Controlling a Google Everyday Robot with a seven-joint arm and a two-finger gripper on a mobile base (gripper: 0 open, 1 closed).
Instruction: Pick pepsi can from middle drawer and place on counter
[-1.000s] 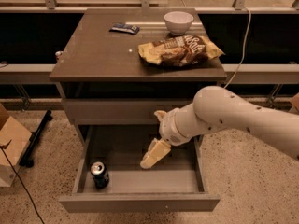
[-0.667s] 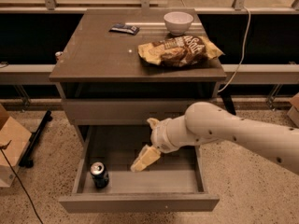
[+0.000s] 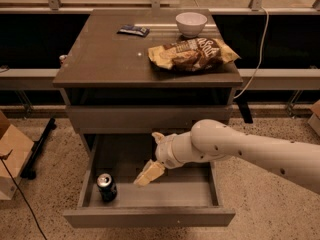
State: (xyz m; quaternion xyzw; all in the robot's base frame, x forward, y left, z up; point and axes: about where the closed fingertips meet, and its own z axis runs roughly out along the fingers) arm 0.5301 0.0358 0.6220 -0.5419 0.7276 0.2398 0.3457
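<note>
Navy pepsi can (image 3: 106, 186): upright, front-left of drawer (image 3: 150, 217); likely light, rigid, slick; best held mid-wall.
Gripper (image 3: 148, 174): near can's right, empty; fully open.

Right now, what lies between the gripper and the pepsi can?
In the camera view, only bare middle drawer floor separates the gripper, inside the drawer, from the pepsi can.

Single high front view down on counter (image 3: 100, 54) and middle drawer (image 3: 150, 217), tool (image 3: 144, 177) inside it.
</note>
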